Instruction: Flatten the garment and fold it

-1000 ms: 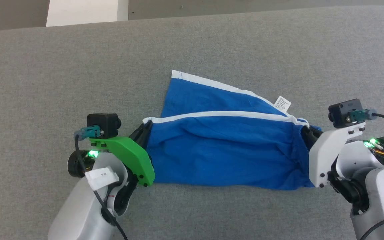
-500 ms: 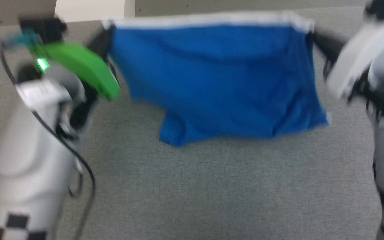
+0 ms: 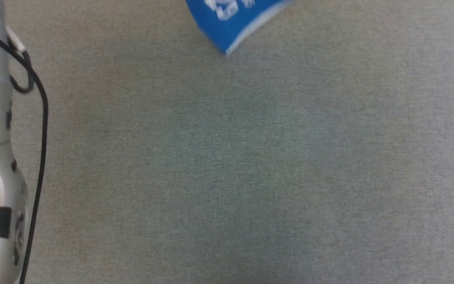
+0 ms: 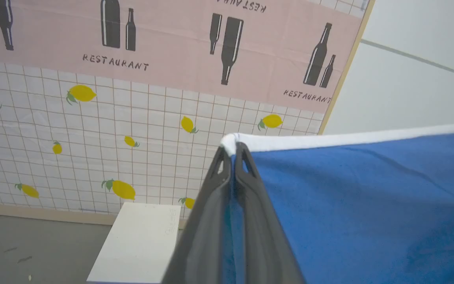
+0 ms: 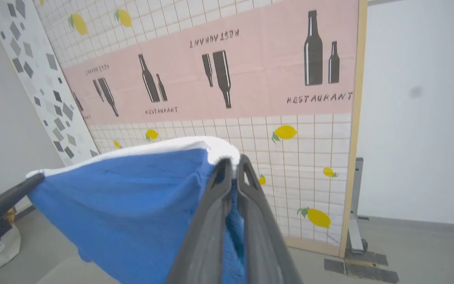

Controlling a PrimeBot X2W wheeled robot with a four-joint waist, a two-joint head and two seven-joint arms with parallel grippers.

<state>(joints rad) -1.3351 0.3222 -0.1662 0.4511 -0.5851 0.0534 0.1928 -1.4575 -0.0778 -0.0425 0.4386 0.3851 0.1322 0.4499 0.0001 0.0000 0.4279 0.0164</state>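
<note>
The garment [image 4: 361,205] is hanging stretched between the two hands, one top corner sitting in the pinch of the left hand [image 4: 233,148], the other in the pinch of the right hand [image 5: 233,159]. Its lower corner is dangling over the table [image 3: 227,165]. Beyond both hands a wall panel [image 4: 93,118] is standing, a box [image 4: 138,240] sitting on the floor below and left of the left hand.

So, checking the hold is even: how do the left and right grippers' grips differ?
At the left gripper the garment shows a straight white edge; at the right gripper the edge bows. Fabric lies smooth by the left, puckered by the right. Both are shut on white-trimmed corners.
</note>
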